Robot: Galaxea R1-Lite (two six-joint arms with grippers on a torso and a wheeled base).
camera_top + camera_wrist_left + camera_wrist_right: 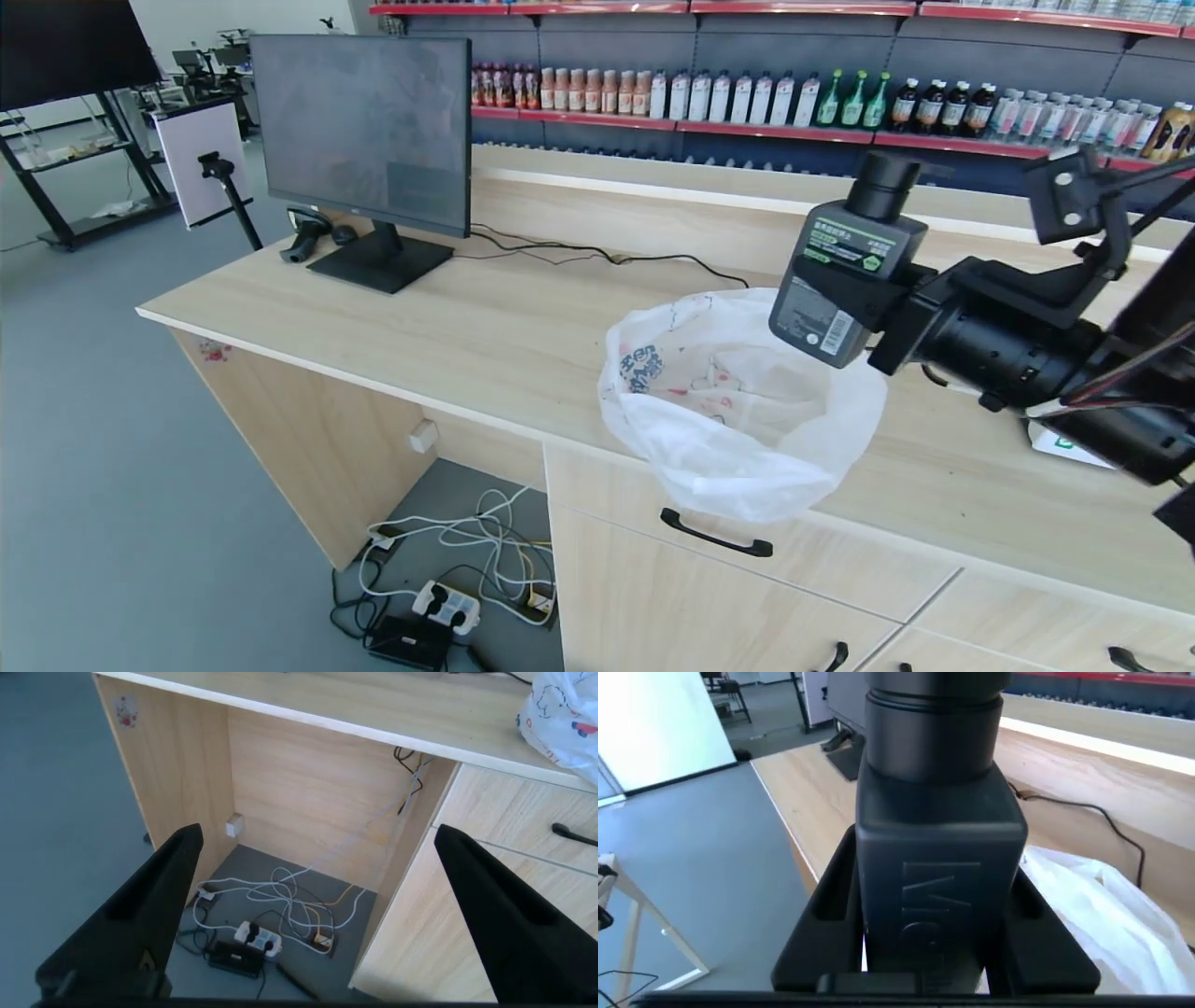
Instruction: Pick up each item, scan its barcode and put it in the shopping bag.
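A dark square bottle (845, 271) with a black cap and a barcode label hangs in the air, my right gripper (882, 299) shut on its body. It is held well up, short of the white plastic shopping bag (738, 401), which stands open on the wooden counter (485, 327). In the right wrist view the bottle (938, 831) sits between the black fingers (822, 915), with the bag (1106, 901) beyond it. My left gripper (318, 905) is open, held level in front of the counter, facing the cables on the floor. A handheld scanner (303, 238) rests beside the monitor's foot.
A monitor (369, 131) stands at the counter's far left with cables trailing right. A white box (1064, 446) lies under my right arm. Shelves of bottles (794, 98) line the back wall. A power strip (257, 941) and cables lie in the counter's knee space.
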